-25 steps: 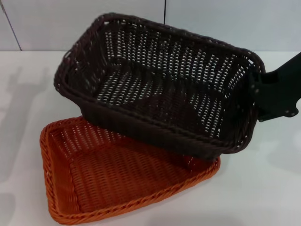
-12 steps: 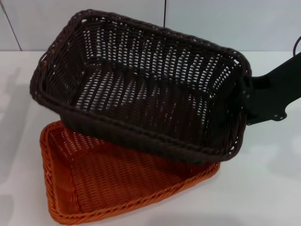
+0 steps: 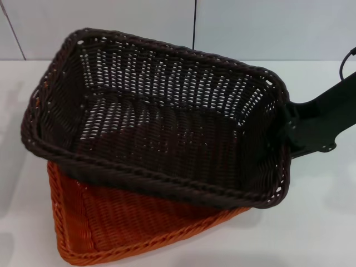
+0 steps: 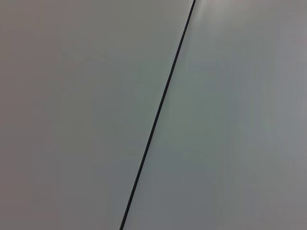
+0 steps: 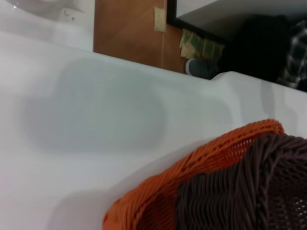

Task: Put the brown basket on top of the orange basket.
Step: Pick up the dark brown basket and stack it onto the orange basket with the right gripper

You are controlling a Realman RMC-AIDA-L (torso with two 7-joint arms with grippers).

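Observation:
The brown basket (image 3: pixel 161 128) hangs tilted in the air, over the far part of the orange basket (image 3: pixel 128 222), which lies on the white table. My right gripper (image 3: pixel 288 133) is shut on the brown basket's right-hand rim and carries it. The orange basket's near left corner and front rim show from under it. In the right wrist view the brown basket's weave (image 5: pixel 240 191) overlaps the orange rim (image 5: pixel 158 201); I cannot tell whether they touch. My left gripper is out of view; its wrist camera shows only a plain grey wall with a dark seam (image 4: pixel 158 110).
The white table (image 3: pixel 311 222) runs out on both sides of the baskets. A pale tiled wall (image 3: pixel 250 28) stands behind it. The right wrist view shows the table's edge and a brown floor (image 5: pixel 129 33) beyond.
The brown basket has moved left and nearer to me with the right gripper, and now covers more of the orange basket. The orange basket has not moved.

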